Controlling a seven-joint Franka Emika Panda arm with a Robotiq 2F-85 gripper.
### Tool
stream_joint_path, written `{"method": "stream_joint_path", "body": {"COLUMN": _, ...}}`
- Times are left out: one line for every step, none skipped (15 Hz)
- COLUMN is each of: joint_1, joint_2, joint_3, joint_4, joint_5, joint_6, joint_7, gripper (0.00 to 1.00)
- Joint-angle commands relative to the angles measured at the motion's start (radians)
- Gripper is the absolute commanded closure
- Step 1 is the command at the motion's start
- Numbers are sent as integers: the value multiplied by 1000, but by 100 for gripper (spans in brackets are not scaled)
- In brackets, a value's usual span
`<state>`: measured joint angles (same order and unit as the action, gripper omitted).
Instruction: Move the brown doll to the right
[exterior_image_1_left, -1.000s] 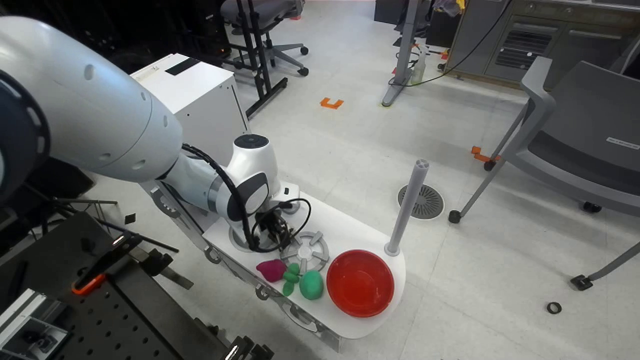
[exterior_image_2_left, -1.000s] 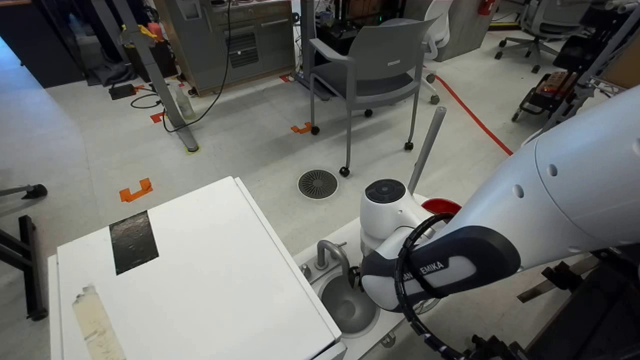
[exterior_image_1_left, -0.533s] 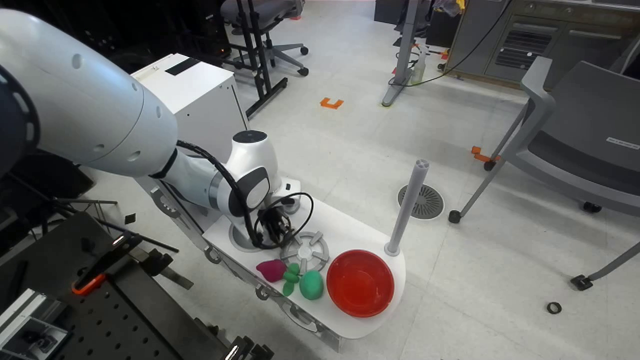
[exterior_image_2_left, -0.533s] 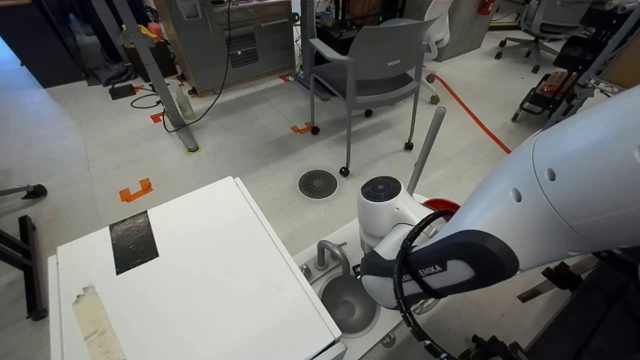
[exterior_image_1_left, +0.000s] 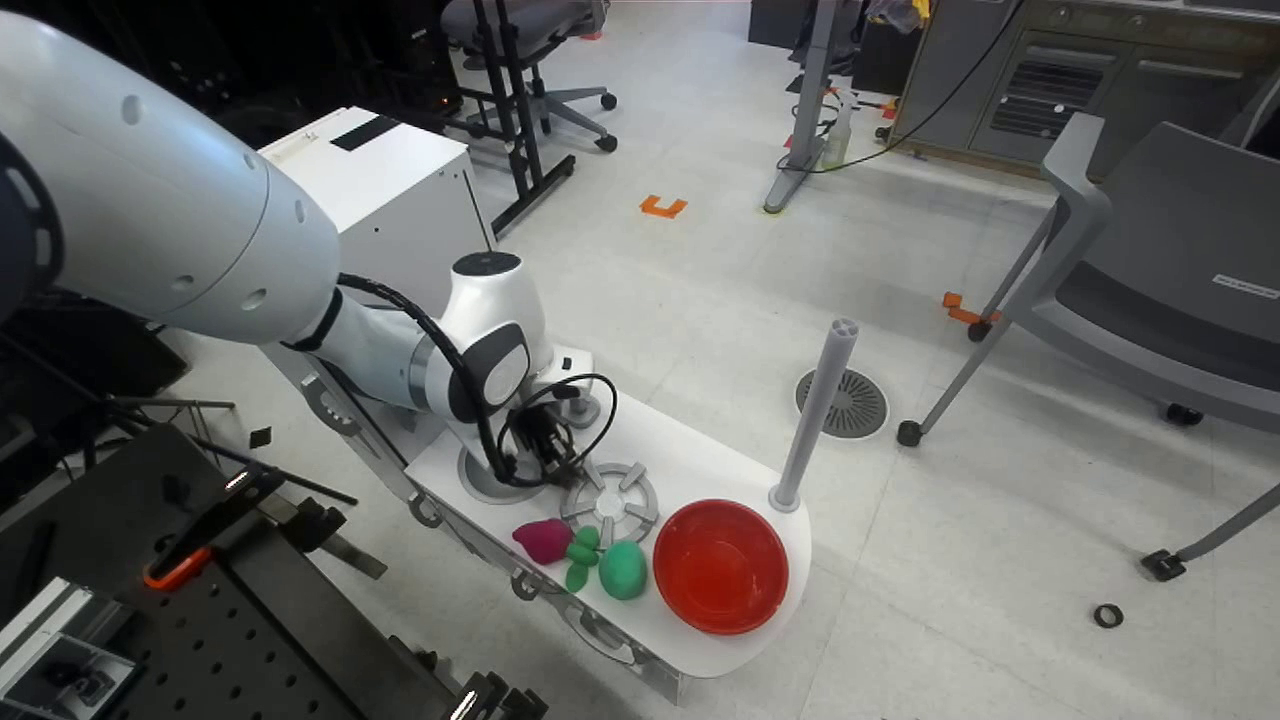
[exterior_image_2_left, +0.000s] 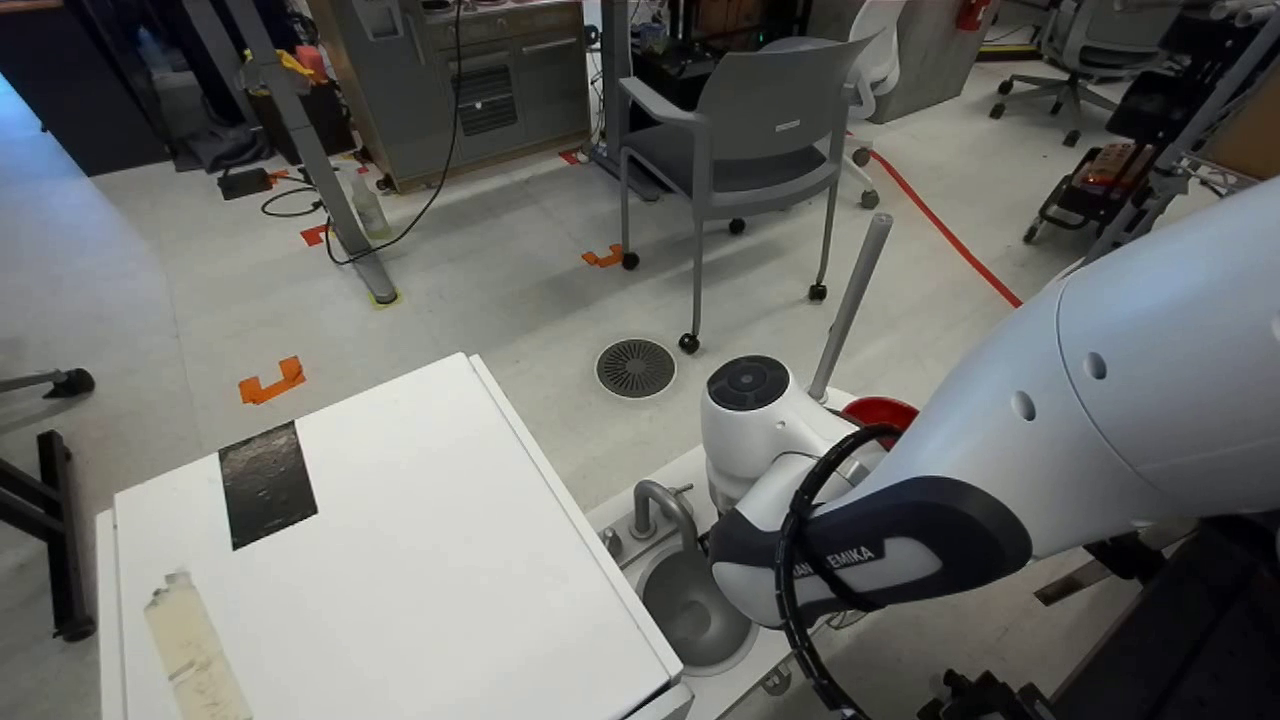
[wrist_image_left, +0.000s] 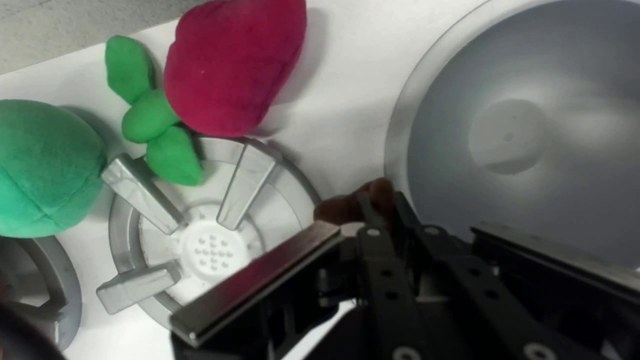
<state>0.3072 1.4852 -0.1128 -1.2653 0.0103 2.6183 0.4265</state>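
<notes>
Robot arm (exterior_image_2_left: 1000, 440) was shifted slightly toward the white cabinet (exterior_image_2_left: 390, 560), and the brown doll (wrist_image_left: 338, 210) was held pinched in the nearly closed hand (wrist_image_left: 386, 202), between the burner (wrist_image_left: 207, 250) and the sink (wrist_image_left: 450, 150).

In an exterior view the counter (exterior_image_1_left: 692, 470) holds sink (exterior_image_1_left: 486, 487), burner (exterior_image_1_left: 611, 505) and bowl (exterior_image_1_left: 720, 567), left to right. The ball (exterior_image_1_left: 623, 570) lies left of the bowl, the leafy toy (exterior_image_1_left: 545, 541) further left, beside the burner. The doll (wrist_image_left: 337, 209), in the gripper (wrist_image_left: 384, 205), is between burner and sink; counter contact is hard to tell.
</notes>
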Motion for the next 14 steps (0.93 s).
{"method": "stream_joint_path", "body": {"joint_1": 21, "joint_2": 0, "joint_3": -22, "joint_4": 23, "joint_5": -9, "joint_6": -6, "joint_7": 27, "gripper": 100}}
{"method": "stream_joint_path", "body": {"joint_1": 27, "joint_2": 0, "joint_3": -32, "joint_4": 27, "joint_5": -12, "joint_6": -16, "joint_7": 36, "gripper": 98}}
{"method": "stream_joint_path", "body": {"joint_1": 27, "joint_2": 0, "joint_3": -40, "joint_4": 33, "joint_5": -12, "joint_6": -27, "joint_7": 41, "gripper": 98}}
{"method": "stream_joint_path", "body": {"joint_1": 22, "joint_2": 0, "joint_3": -41, "joint_4": 40, "joint_5": -12, "joint_6": -38, "joint_7": 39, "gripper": 98}}
{"method": "stream_joint_path", "body": {"joint_1": 15, "joint_2": 0, "joint_3": -45, "joint_4": 44, "joint_5": -12, "joint_6": -42, "joint_7": 35, "gripper": 98}}
{"method": "stream_joint_path", "body": {"joint_1": 16, "joint_2": 0, "joint_3": -53, "joint_4": 45, "joint_5": -15, "joint_6": -48, "joint_7": 39, "gripper": 98}}
{"method": "stream_joint_path", "body": {"joint_1": 23, "joint_2": 0, "joint_3": -72, "joint_4": 45, "joint_5": -21, "joint_6": -51, "joint_7": 51, "gripper": 98}}
{"method": "stream_joint_path", "body": {"joint_1": 25, "joint_2": 0, "joint_3": -81, "joint_4": 46, "joint_5": -24, "joint_6": -55, "joint_7": 57, "gripper": 98}}
{"method": "stream_joint_path", "body": {"joint_1": 23, "joint_2": -1, "joint_3": -88, "joint_4": 50, "joint_5": -26, "joint_6": -58, "joint_7": 61, "gripper": 98}}
{"method": "stream_joint_path", "body": {"joint_1": 18, "joint_2": 12, "joint_3": -90, "joint_4": 73, "joint_5": -23, "joint_6": -68, "joint_7": 65, "gripper": 98}}
{"method": "stream_joint_path", "body": {"joint_1": 5, "joint_2": 9, "joint_3": -85, "joint_4": 87, "joint_5": -11, "joint_6": -75, "joint_7": 66, "gripper": 98}}
{"method": "stream_joint_path", "body": {"joint_1": -2, "joint_2": 4, "joint_3": -81, "joint_4": 92, "joint_5": -7, "joint_6": -80, "joint_7": 68, "gripper": 98}}
{"method": "stream_joint_path", "body": {"joint_1": -17, "joint_2": -20, "joint_3": -69, "joint_4": 79, "joint_5": 10, "joint_6": -77, "joint_7": 59, "gripper": 98}}
{"method": "stream_joint_path", "body": {"joint_1": -26, "joint_2": -30, "joint_3": -63, "joint_4": 79, "joint_5": 17, "joint_6": -76, "joint_7": 58, "gripper": 98}}
